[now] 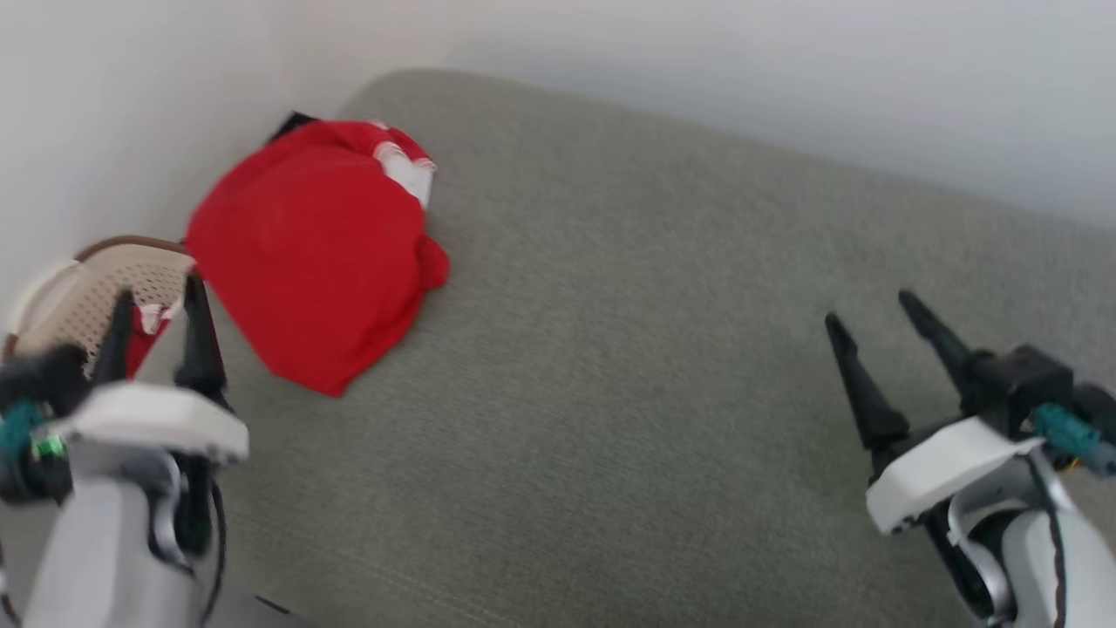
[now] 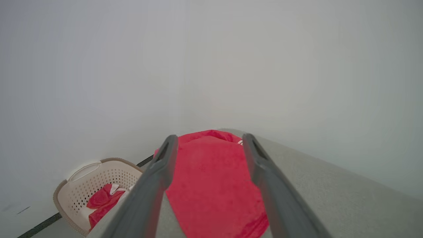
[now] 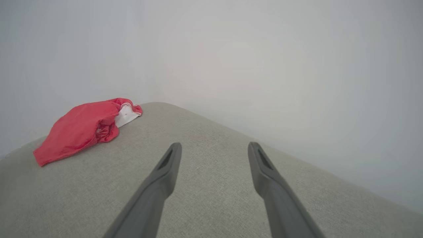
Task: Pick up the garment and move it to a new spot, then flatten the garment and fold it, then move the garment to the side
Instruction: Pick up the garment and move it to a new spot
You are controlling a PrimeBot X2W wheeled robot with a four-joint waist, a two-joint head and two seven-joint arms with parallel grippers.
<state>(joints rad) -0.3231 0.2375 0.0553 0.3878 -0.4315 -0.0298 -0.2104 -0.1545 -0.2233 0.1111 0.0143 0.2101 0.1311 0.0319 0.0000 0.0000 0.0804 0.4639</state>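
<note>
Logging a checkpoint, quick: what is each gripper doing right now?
Left gripper: open, holding nothing; the garment lies ahead of it, ungripped.
Right gripper: open, holding nothing.

The crumpled red garment (image 1: pixel 305 262) at upper left is soft matt cloth. The grey-green cushioned surface (image 1: pixel 654 392) has a coarse woven texture. The beige perforated basket (image 1: pixel 78 305) looks like smooth plastic. The left gripper (image 1: pixel 158 288) and right gripper (image 1: pixel 869 307) have matt dark fingers
</note>
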